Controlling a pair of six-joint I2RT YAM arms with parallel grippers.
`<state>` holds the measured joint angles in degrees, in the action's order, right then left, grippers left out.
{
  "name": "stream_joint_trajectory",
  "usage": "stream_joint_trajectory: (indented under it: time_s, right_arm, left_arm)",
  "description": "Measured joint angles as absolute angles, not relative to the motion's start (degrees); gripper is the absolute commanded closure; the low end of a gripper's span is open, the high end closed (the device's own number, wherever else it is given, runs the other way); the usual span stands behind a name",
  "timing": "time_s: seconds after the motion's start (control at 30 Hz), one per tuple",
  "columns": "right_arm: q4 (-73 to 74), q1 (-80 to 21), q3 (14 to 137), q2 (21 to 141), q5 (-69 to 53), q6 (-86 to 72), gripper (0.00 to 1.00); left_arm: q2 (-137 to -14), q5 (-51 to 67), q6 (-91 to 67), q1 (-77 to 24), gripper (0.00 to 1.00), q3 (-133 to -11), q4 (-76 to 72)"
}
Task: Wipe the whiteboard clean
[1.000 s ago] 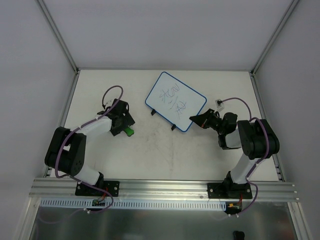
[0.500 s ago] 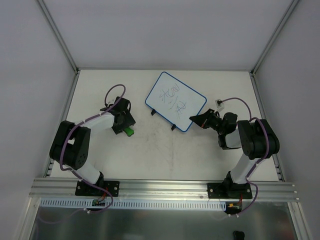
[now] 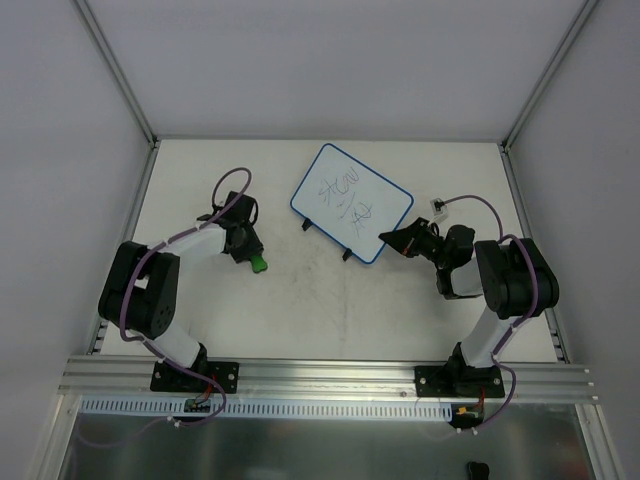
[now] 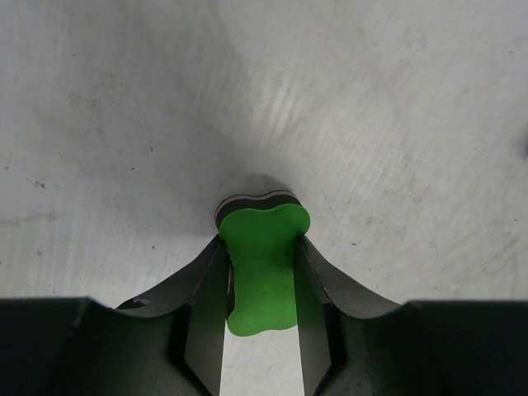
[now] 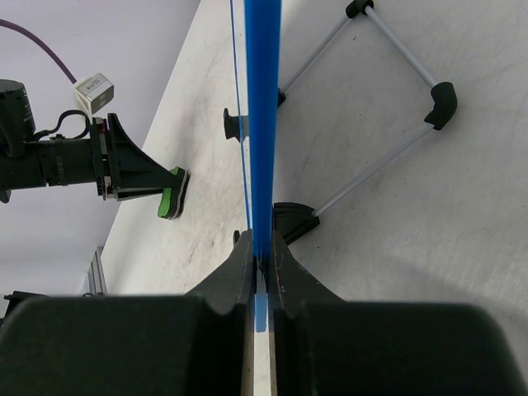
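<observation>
Scuffed white table (image 3: 300, 310), plain grey walls (image 3: 300, 60) boxing it in. The whiteboard (image 3: 351, 203) stands toward the far middle, scribbles on its face. The right gripper (image 5: 262, 247) is pinched on its blue rim. At left, the left gripper (image 4: 262, 243) is clamped on the green eraser (image 4: 264, 280), which is down on the table.

We locate the eraser (image 4: 266, 223) between the fingers of the left gripper (image 4: 261, 247), on the table (image 4: 124, 99). The edge of the whiteboard (image 5: 264, 99) sits between the fingers of the right gripper (image 5: 262, 247); one foot (image 5: 294, 221) stands just right of their tips.
</observation>
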<state>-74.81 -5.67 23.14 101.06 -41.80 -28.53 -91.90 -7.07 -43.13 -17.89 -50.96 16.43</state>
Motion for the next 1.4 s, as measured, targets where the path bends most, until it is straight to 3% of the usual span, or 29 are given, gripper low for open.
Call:
stream_joint_trajectory:
  time_s: [0.07, 0.47, 0.77, 1.1, 1.4]
  right_arm:
    - [-74.81, -5.67, 23.14, 101.06, -41.82, -28.53, 1.00]
    - [-74.81, -5.67, 23.14, 101.06, -41.85, -28.47, 1.00]
    - [-74.83, -5.76, 23.03, 101.06, -41.82, -28.25, 1.00]
    - [-75.09, -5.89, 22.85, 101.06, -41.80, -28.05, 1.00]
    - [-75.18, -5.96, 22.85, 101.06, -41.80, -28.03, 1.00]
  left_arm:
    - [-91.31, -5.85, -39.57, -17.89, 1.00, -51.03, 15.51]
    - [-85.82, 11.49, -23.20, -17.76, 1.00, -52.64, -3.44]
    - [-96.44, 21.96, -18.57, -17.56, 1.00, -63.22, -20.21]
    - [-111.37, 21.26, -14.70, -19.20, 1.00, -79.20, -23.49]
    - [-116.53, 18.72, -8.84, -25.80, 1.00, -86.17, -24.36]
